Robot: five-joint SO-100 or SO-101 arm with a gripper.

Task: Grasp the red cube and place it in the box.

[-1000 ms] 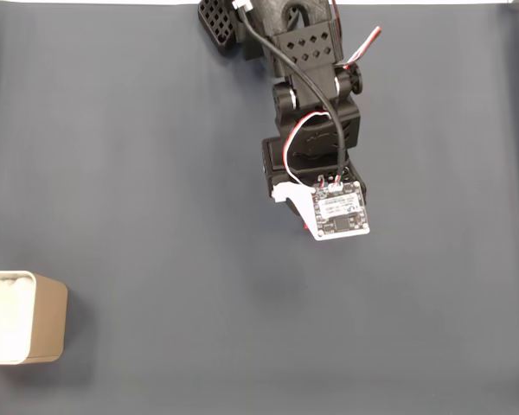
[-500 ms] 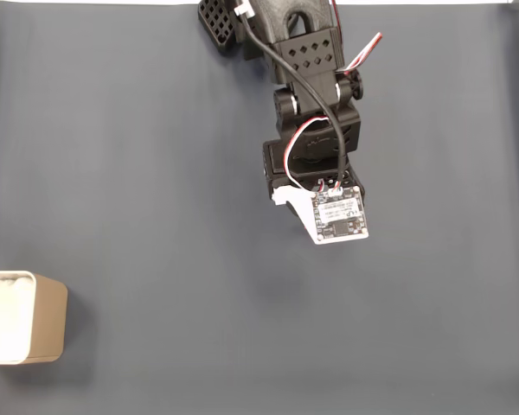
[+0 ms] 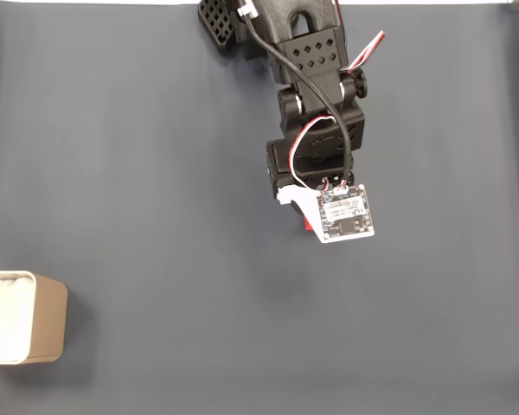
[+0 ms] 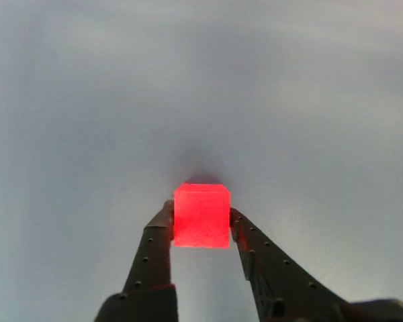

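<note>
Gripping the cube (image 4: 201, 216), the gripper (image 4: 200, 221) is reaching up from the bottom edge of the other view, its two dark fingers (image 4: 154, 248) converging on the cube's left and right faces. Both fingertips are pressing against the cube, which is sitting squarely between them with its top edge and front face showing, glowing bright red under the light. A soft dark shadow is lying on the mat (image 4: 87, 100) just beyond the cube; whether the cube is resting on the mat or hanging just above it cannot be told. In the fixed view the arm (image 3: 316, 95) is stretching down from the top edge over the grey mat (image 3: 156, 173), with a white circuit board (image 3: 346, 213) facing the camera at its lower end and red, white and black wires (image 3: 307, 138) looping above it. A small sliver of red cube (image 3: 309, 226) is peeking out at the board's left edge, beneath the arm's head, so the gripper itself is hidden there. The box (image 3: 22, 317) is sitting at the left edge of that view, low down, well apart from the arm and cube, its tan wall and white lining showing.
</note>
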